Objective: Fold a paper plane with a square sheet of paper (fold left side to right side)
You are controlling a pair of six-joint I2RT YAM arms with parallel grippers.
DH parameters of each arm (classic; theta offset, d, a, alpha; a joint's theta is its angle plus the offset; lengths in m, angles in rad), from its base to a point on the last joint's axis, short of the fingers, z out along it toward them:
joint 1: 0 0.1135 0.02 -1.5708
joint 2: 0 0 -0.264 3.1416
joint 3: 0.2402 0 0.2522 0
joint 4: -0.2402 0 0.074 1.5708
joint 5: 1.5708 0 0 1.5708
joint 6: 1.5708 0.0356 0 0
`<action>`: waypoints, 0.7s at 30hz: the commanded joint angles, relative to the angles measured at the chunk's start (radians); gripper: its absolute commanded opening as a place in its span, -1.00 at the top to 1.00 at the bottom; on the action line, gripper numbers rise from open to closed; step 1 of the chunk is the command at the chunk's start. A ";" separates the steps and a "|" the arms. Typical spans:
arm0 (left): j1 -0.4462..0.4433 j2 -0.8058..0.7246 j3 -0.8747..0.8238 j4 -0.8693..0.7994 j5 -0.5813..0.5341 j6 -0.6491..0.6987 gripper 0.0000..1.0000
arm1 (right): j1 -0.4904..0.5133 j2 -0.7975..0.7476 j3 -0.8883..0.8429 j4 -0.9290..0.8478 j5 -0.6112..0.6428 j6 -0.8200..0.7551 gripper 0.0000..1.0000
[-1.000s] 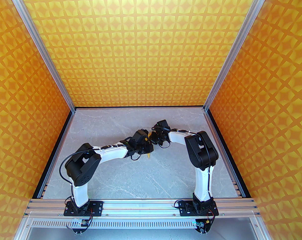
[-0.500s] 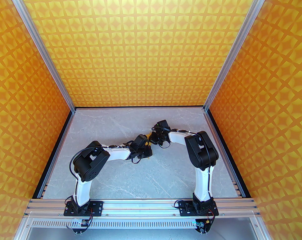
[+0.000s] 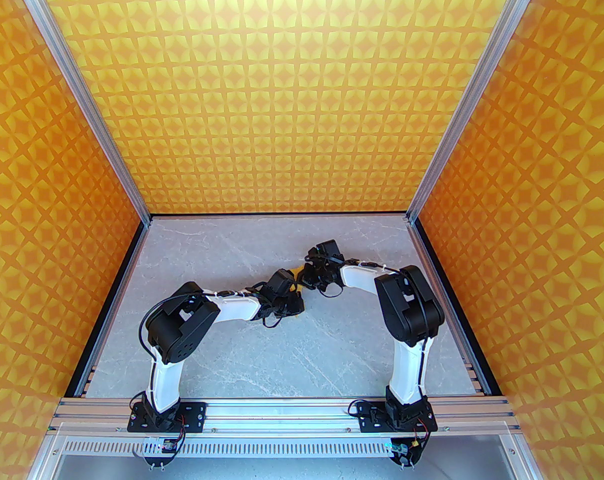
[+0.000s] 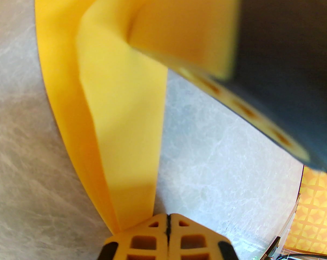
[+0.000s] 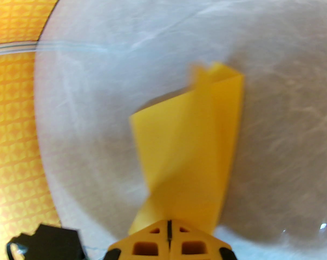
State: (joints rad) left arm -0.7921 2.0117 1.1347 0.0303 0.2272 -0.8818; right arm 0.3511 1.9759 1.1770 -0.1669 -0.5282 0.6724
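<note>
Yellow paper plane [image 4: 120, 118] stretches over the grey counter [image 4: 220, 158], its ends pinched in the closed left pincer [image 4: 168, 216] and right pincer [image 5: 169, 222].

Lighting: bright and even throughout. Shadows: soft, cast beneath the arms [image 3: 232, 310] onto the grey table [image 3: 262, 363]. Wrist views: bowed at the edges; yellow paper [image 4: 120, 134] rendered blurred and soft; table veining smeared.

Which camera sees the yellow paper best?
The right wrist camera: the paper shows nearly whole, folds and corners clear. The left wrist one sees it too close and blurry, partly cut off. From the top, a yellow sliver peeks between the arms.
</note>
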 commanded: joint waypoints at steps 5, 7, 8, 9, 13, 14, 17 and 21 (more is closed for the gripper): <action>0.000 0.022 -0.015 -0.052 -0.006 0.020 1.00 | 0.000 0.015 -0.046 0.003 -0.047 -0.001 0.98; -0.001 0.012 -0.016 -0.051 -0.006 0.019 1.00 | 0.000 0.034 -0.025 -0.052 -0.009 -0.025 1.00; 0.000 0.007 -0.017 -0.050 -0.005 0.020 1.00 | 0.001 0.044 -0.019 -0.068 0.002 -0.033 1.00; -0.001 -0.002 -0.018 -0.049 -0.005 0.020 1.00 | 0.001 0.051 -0.017 -0.076 0.017 -0.036 1.00; -0.004 -0.045 -0.029 -0.043 -0.002 0.021 0.99 | 0.001 0.054 -0.019 -0.089 0.056 -0.043 1.00; -0.005 -0.053 -0.033 -0.041 -0.002 0.021 0.99 | 0.000 0.053 -0.018 -0.089 0.058 -0.045 1.00; -0.008 -0.074 -0.045 -0.042 -0.001 0.019 0.97 | 0.000 0.055 -0.014 -0.089 0.058 -0.043 1.00; -0.009 -0.096 -0.072 -0.027 0.000 0.009 0.97 | 0.001 0.055 -0.013 -0.085 0.058 -0.040 1.00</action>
State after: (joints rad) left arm -0.7933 1.9522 1.0863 0.0254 0.2276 -0.8787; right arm 0.3523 2.0014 1.1564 -0.2031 -0.5320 0.6491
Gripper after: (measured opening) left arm 0.059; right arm 0.042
